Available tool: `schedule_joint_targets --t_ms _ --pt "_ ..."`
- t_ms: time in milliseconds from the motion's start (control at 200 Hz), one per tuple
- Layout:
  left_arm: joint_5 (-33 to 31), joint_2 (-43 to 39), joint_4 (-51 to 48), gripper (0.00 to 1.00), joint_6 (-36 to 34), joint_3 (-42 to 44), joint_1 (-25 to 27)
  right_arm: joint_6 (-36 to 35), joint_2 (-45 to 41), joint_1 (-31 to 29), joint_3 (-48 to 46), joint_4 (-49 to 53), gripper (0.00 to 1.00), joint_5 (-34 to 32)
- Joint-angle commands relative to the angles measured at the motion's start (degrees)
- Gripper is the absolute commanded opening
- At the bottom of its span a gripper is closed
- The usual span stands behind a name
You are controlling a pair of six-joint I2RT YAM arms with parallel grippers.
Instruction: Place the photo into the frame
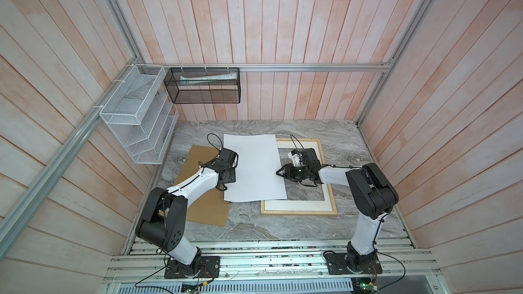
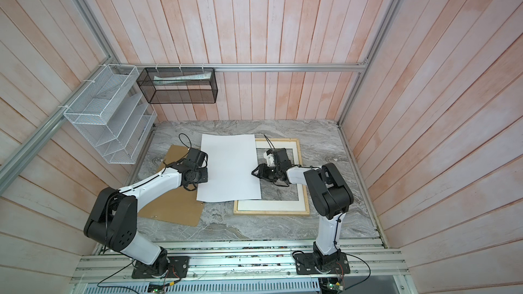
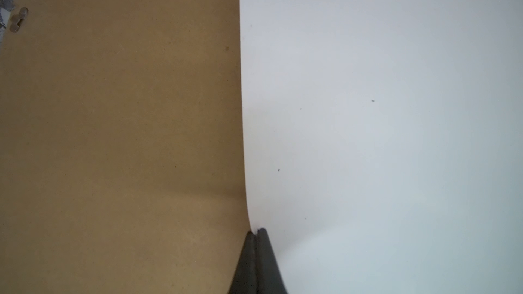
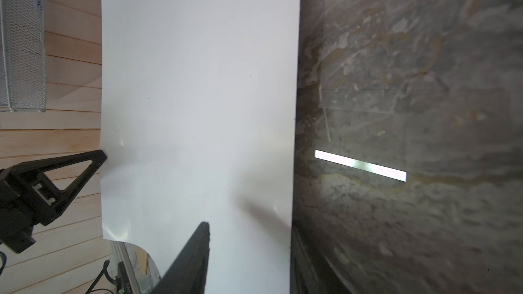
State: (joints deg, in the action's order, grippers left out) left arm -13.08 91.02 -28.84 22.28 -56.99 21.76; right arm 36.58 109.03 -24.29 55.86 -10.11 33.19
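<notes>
Left pincer (image 3: 256,231) clamped on photo (image 1: 252,165) edge. Right pincer (image 1: 278,173) at opposite edge; it's not gripping yet. Photo overlaps frame (image 1: 297,213) only partly: aligning and seating remain.

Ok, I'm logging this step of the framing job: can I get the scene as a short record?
photo: white side up, left edge raised, overlapping frame
left hand: shut on photo's left edge
right hand: at photo's right edge; not gripping yet
frame: flat on table, mat inside
board: flat on table, left of frame
</notes>
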Motion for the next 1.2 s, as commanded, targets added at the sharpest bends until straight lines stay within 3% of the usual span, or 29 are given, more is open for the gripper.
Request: schedule_joint_targets --t_ms 0,620,1190 --pt "1.29 -1.20 1.49 0.00 0.17 1.00 -0.23 0.21 1.35 -0.40 1.60 -0.19 0.43 1.29" --pt "6.69 -5.03 6.19 0.00 0.29 2.91 0.54 -4.79 -1.66 -0.33 4.67 7.72 0.00 -4.43" --pt "14.87 -4.62 17.51 0.00 3.81 5.93 4.79 -11.32 -13.09 5.22 0.71 18.34 0.00 -9.70"
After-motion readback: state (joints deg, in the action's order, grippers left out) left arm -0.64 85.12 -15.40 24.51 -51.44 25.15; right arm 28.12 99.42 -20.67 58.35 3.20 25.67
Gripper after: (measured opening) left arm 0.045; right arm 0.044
